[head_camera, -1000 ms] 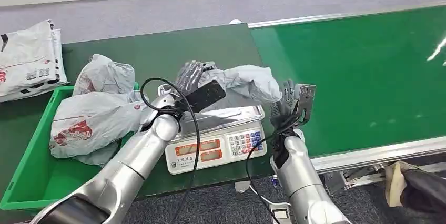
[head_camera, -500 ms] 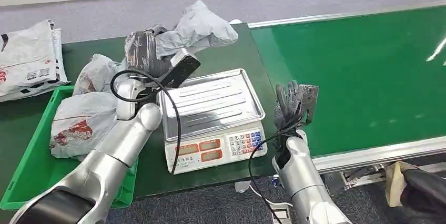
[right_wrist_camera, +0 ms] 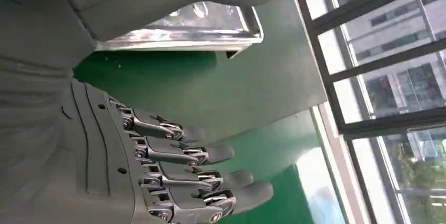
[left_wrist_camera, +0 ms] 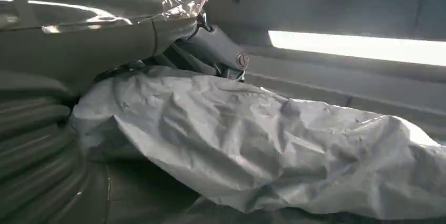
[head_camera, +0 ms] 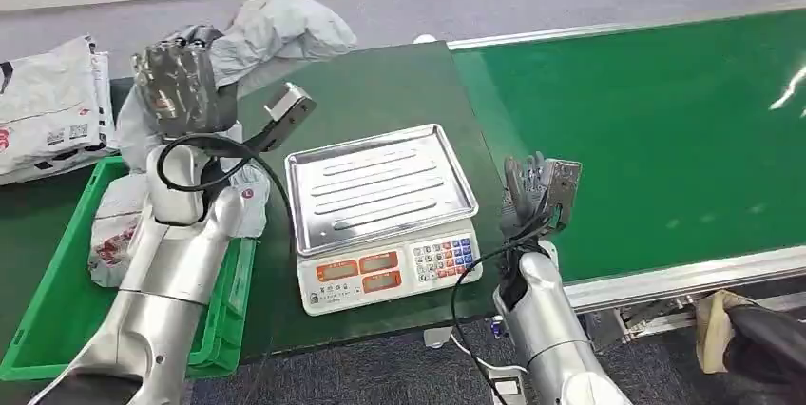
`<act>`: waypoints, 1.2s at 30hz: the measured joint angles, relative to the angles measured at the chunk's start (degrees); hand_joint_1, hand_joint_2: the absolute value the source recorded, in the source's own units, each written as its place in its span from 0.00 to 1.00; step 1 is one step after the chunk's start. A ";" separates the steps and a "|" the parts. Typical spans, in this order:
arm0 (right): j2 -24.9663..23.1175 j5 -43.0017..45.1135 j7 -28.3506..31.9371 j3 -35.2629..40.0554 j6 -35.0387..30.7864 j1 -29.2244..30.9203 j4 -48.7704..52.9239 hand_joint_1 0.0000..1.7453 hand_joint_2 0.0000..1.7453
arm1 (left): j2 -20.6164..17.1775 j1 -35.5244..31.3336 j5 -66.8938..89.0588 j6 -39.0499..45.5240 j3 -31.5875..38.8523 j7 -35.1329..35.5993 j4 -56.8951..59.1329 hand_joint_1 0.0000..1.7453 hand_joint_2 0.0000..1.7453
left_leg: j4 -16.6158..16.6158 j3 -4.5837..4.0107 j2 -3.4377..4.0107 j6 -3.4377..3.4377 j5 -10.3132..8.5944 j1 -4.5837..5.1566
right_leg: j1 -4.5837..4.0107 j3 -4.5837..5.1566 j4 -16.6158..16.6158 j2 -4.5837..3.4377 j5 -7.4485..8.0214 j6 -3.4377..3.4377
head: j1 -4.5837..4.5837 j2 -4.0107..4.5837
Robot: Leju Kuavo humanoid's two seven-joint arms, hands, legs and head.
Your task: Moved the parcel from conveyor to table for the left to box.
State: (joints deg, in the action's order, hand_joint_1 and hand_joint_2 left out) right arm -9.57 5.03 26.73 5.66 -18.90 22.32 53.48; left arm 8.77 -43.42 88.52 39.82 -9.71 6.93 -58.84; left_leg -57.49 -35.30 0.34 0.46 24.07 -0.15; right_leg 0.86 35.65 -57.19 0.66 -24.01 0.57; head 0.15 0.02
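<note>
At the table's near edge the right hand (head_camera: 528,194) hangs empty with its fingers (right_wrist_camera: 210,154) apart, just right of the scale (head_camera: 380,215); the right wrist view shows them straight. Farther back, over the table's left side above the green bin (head_camera: 57,262), the left hand (head_camera: 185,91) grips the grey parcel (head_camera: 285,29). The left wrist view shows its crumpled film (left_wrist_camera: 252,134) hiding the fingers.

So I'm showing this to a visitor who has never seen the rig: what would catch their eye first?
Most likely the left hand, raised high and gripping a crumpled grey parcel above the green crate of bagged parcels. Next, the shiny bare scale at the table's centre. The right hand stands idle, fingers apart, at the edge of the wide green conveyor.
</note>
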 measured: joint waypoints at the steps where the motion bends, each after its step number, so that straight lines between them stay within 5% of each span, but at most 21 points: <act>1: 0.04 -0.11 -0.02 -0.04 -0.33 -0.21 0.11 0.00 1.00 | -0.40 0.94 0.15 0.00 0.53 1.01 -1.55 1.00 1.00 | 0.00 0.01 0.04 0.03 0.02 0.00 | 0.00 0.02 0.00 -0.07 -0.01 -0.01 | 0.00 0.00; 7: 0.72 -0.88 -0.48 -1.36 -0.90 -2.96 2.74 0.00 1.00 | -6.37 7.87 0.22 0.00 2.13 14.69 -6.10 1.00 1.00 | 0.04 0.05 0.08 0.08 0.07 0.00 | -0.03 0.03 0.00 -0.08 -0.09 -0.09 | -0.02 0.00; 22: 1.09 -3.76 -2.36 -6.78 0.55 -11.97 12.16 0.00 1.00 | -9.29 27.90 0.24 -0.53 8.07 15.80 -15.88 1.00 1.00 | 0.02 0.00 0.01 0.01 0.30 0.01 | -0.01 0.02 0.07 0.01 -0.33 -0.01 | -0.02 0.00; 27: 1.03 -4.57 -3.23 -8.22 2.16 -14.54 15.81 0.00 1.00 | -11.09 29.81 0.26 -12.67 4.95 24.83 -15.26 1.00 1.00 | 0.03 0.06 0.02 0.09 0.43 0.00 | -0.02 -0.03 0.05 0.03 -0.43 0.00 | -0.02 0.00; 28: 1.03 -4.70 -3.23 -8.28 2.45 -14.53 15.85 0.00 1.00 | -11.13 30.04 0.26 -14.45 4.68 24.19 -14.88 0.01 1.00 | 0.03 0.07 0.04 0.09 0.42 0.00 | -0.03 -0.03 0.05 0.02 -0.42 -0.01 | -0.02 0.00; 29: 1.01 -4.91 -3.19 -8.31 2.81 -14.44 15.83 0.00 1.00 | -11.26 29.99 0.26 -17.01 4.42 24.99 -14.08 0.00 0.00 | 0.03 0.09 0.04 0.08 0.41 -0.01 | -0.03 -0.05 0.05 0.00 -0.42 -0.01 | -0.02 0.00; 32: 0.94 -5.07 -3.06 -8.31 3.52 -13.52 15.50 0.00 1.00 | -12.05 29.74 0.26 -22.06 2.96 27.08 -11.39 0.00 0.00 | 0.03 0.15 0.06 0.06 0.38 -0.01 | -0.02 -0.09 0.03 -0.01 -0.39 -0.04 | -0.02 0.00; 36: 0.87 -5.00 -3.08 -8.31 3.36 -12.99 15.15 0.00 1.00 | -12.18 28.31 0.26 -14.50 3.64 22.90 -8.08 0.00 0.00 | 0.03 0.18 -0.01 0.05 0.29 -0.01 | -0.04 -0.15 0.03 0.07 -0.37 -0.03 | -0.02 0.00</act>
State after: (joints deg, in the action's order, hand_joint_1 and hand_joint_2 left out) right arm -8.70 0.02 23.65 -2.64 -15.54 9.33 68.63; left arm -3.41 -15.11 88.78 25.32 -6.07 29.83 -66.92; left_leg -57.45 -35.12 0.33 0.52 24.36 -0.16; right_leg 0.82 35.50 -57.16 0.73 -24.38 0.54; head 0.13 0.02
